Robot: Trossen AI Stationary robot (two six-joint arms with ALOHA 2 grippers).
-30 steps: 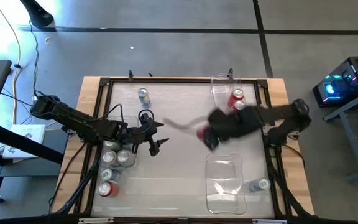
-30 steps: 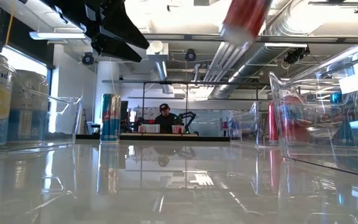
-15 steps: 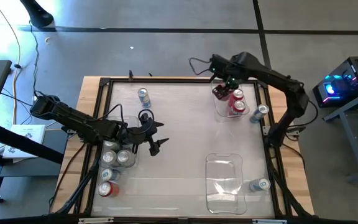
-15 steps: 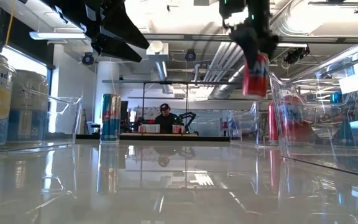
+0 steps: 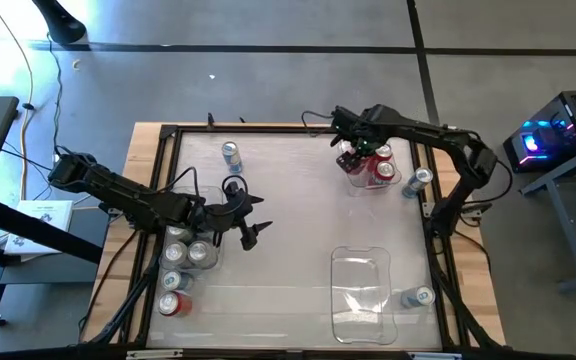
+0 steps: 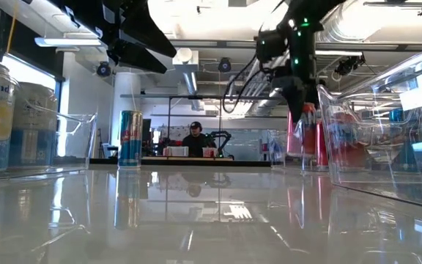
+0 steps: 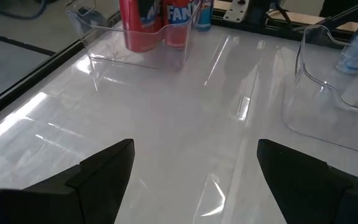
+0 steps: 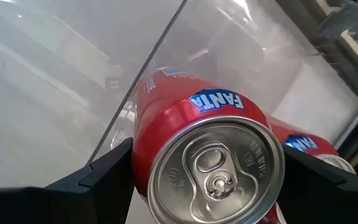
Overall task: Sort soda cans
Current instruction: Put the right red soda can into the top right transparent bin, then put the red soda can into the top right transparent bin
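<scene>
The right hand (image 5: 353,153) has swung a red can (image 8: 207,155) across the surface and now lowers it into the clear bin (image 5: 351,182) at the far right of the surface, beside two red cans (image 5: 383,170) already standing inside. A moment ago that can was a red blur out over the middle; now its base sits inside the bin's wall, the fingers clamped on its sides from above. To my eye the drop is nearly finished, and only the release remains.

The left hand (image 5: 251,225) hasn't stirred, hanging with fingers spread wide apart on the opposite side of the surface from that bin, above a second bin (image 5: 211,190) packed with silver cans (image 5: 190,252).

Elsewhere a blue can (image 5: 231,154) stands alone, well to the left of the red-can bin, a can (image 5: 419,180) stands just outside that bin's right wall, and another (image 5: 417,297) stands nearer the front beside an empty bin (image 5: 359,290).

The cans are smooth, glossy cylinders with brushed silver lids and pull tabs. The bins are thin, clear, round-cornered plastic, and the surface is white and mirror-slick.
</scene>
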